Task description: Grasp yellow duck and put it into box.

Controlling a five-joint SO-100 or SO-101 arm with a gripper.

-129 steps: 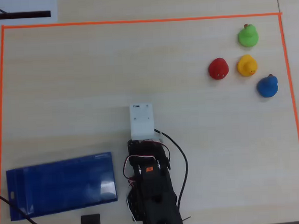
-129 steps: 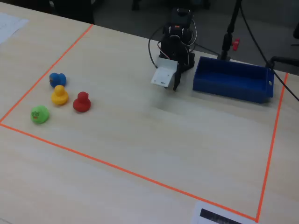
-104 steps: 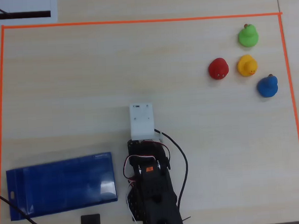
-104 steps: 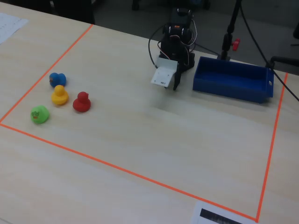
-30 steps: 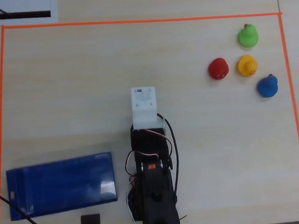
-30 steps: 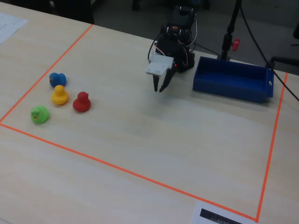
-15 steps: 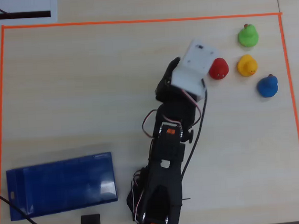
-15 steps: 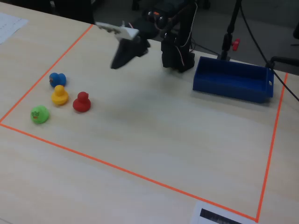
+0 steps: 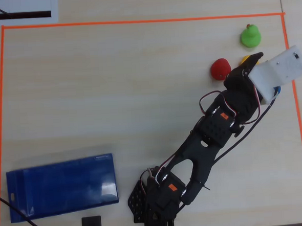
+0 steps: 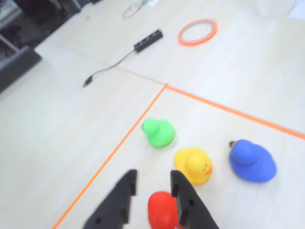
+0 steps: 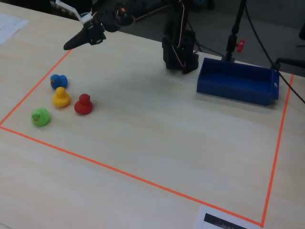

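The yellow duck (image 10: pixel 193 164) stands on the table between a green duck (image 10: pixel 158 132), a blue duck (image 10: pixel 252 160) and a red duck (image 10: pixel 161 210). In the fixed view the yellow duck (image 11: pixel 60 97) is near the left tape line. In the overhead view only a sliver of the yellow duck (image 9: pixel 245 60) shows beside the arm. My gripper (image 10: pixel 152 183) is open and empty. It hangs well above the ducks (image 11: pixel 70 46), with the red duck seen between the jaws. The dark-blue box (image 9: pixel 62 187) lies far away at the lower left, and it also shows in the fixed view (image 11: pixel 236 81).
Orange tape (image 9: pixel 135 20) frames the work area. The arm's base (image 11: pixel 178 50) stands next to the box. Outside the frame lie an orange tape roll (image 10: pixel 198 31) and a black hub with a cable (image 10: pixel 147 40). A stand pole (image 11: pixel 233 33) rises behind the box.
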